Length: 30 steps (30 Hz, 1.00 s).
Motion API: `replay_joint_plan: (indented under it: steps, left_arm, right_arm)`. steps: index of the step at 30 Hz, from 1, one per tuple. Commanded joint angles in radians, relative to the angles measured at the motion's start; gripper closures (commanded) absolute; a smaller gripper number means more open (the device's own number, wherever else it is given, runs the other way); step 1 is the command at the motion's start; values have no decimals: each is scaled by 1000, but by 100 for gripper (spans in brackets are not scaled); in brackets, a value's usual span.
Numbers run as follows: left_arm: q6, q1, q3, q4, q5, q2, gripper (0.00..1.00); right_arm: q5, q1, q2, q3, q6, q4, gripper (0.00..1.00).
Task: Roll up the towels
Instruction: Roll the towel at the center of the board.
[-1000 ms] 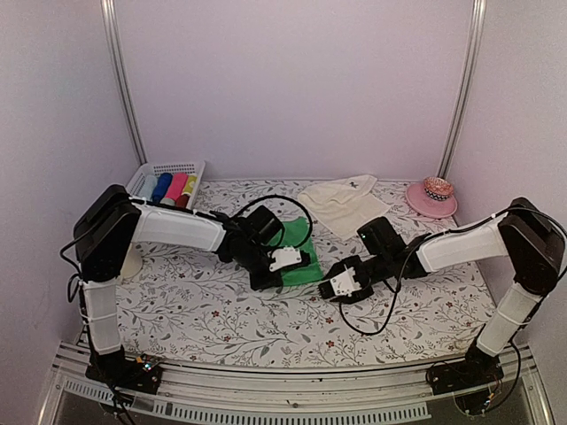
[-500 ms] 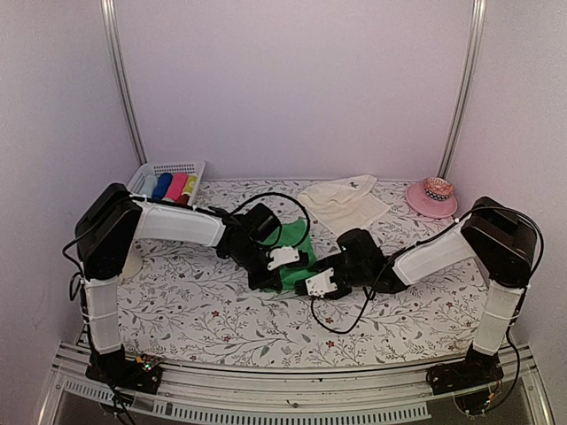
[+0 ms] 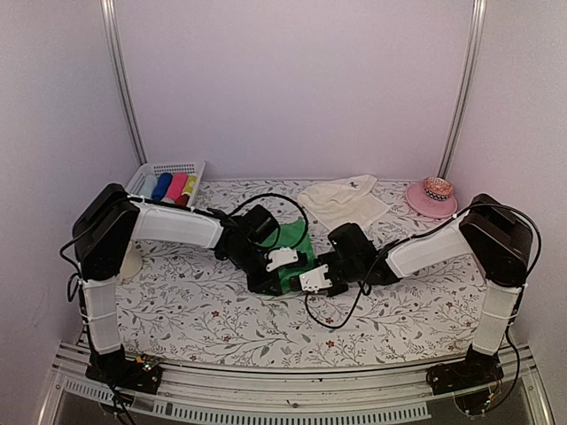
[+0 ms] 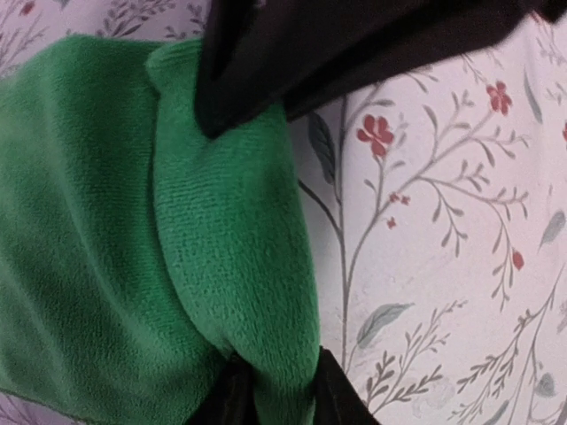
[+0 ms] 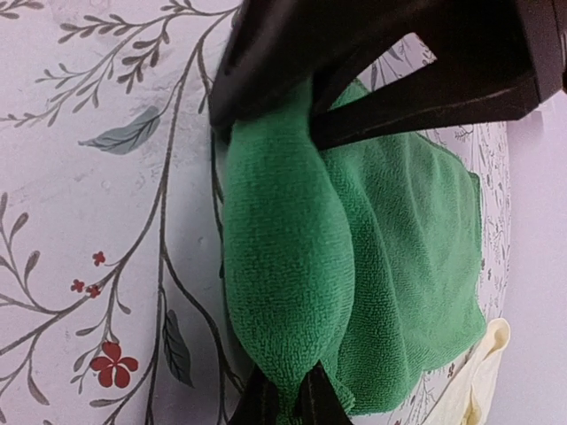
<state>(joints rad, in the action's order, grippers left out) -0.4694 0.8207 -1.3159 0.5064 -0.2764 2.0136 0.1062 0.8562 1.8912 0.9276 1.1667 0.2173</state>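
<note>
The green towel (image 3: 298, 244) lies mid-table with its near edge rolled into a thick fold (image 4: 235, 248). My left gripper (image 3: 282, 270) has a finger on each side of one end of that fold (image 4: 279, 390), and the cloth sits loosely between them. Opposite it, my right gripper (image 3: 306, 276) is shut tight on the other end (image 5: 291, 398) of the roll (image 5: 283, 257). The rest of the green towel (image 5: 407, 266) spreads flat behind the roll. The cream-white towel (image 3: 344, 205) lies flat and unrolled at the back, and its corner (image 5: 478, 381) shows in the right wrist view.
A white basket (image 3: 146, 173) with blue, pink, red and yellow rolls stands at the back left. A pink dish (image 3: 431, 198) sits at the back right. Black cables (image 3: 350, 310) loop over the floral tablecloth (image 3: 221, 319) near both grippers.
My right arm swung left to the green towel and shut on the end of its rolled edge. The left gripper's jaws have widened a little around the fold.
</note>
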Motion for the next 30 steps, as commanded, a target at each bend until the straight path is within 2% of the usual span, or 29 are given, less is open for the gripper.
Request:
replay_joint_plan:
  steps: [1, 5, 13, 17, 22, 30]
  left_arm:
    - [52, 11, 99, 58, 72, -90, 54]
    - [81, 17, 192, -52, 175, -213, 39]
    - [103, 46, 384, -330, 365, -371, 27]
    - [56, 87, 474, -464, 415, -413, 26]
    - [-41, 164, 583, -634, 493, -448, 30]
    - [-149, 271, 685, -862, 643, -411, 37]
  right_arm:
    - [63, -11, 30, 72, -39, -195, 97]
    - [130, -43, 31, 114, -65, -298, 97]
    - [233, -85, 50, 196, -85, -477, 97]
    - [300, -107, 88, 290, -98, -623, 97]
    - [359, -126, 156, 428, -120, -826, 97]
    - [474, -161, 302, 653, -159, -1121, 97]
